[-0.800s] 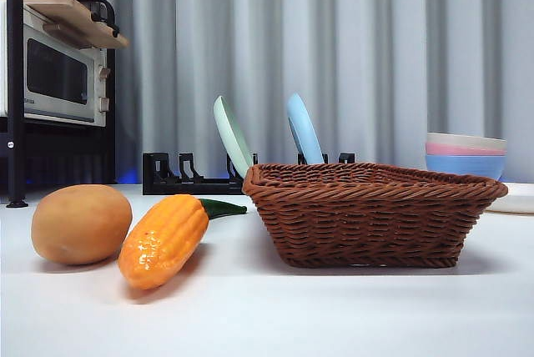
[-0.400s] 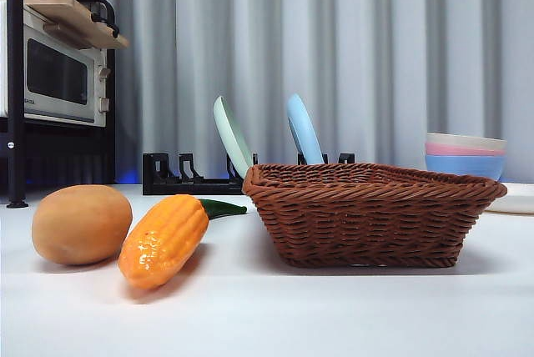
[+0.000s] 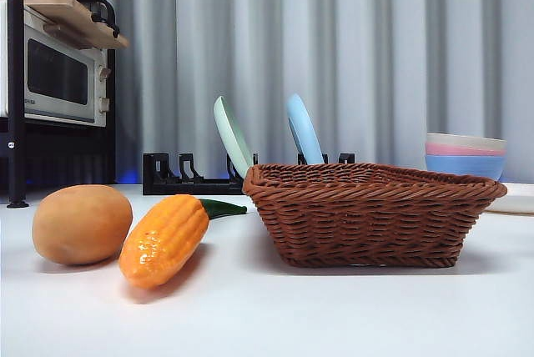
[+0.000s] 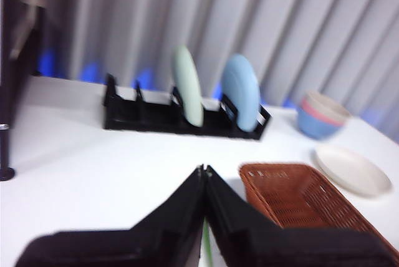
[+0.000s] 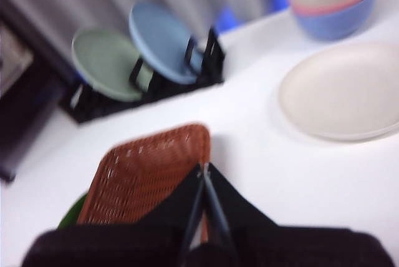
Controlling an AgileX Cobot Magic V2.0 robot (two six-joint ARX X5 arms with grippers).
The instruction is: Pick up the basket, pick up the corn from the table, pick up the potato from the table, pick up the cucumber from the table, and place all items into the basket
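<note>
Basket [image 5: 146, 179] lies under the closed right hand [image 5: 204, 170]

Woven wicker basket [image 3: 371, 215], glossy corn [image 3: 163, 240], seemingly matt potato [image 3: 81, 223]

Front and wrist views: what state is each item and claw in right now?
basket: upright on the table, contents not visible
corn: lying on table, beside potato
potato: resting on table
cucumber: mostly hidden behind corn
left claw: shut, empty
right claw: shut, empty, above basket
</note>
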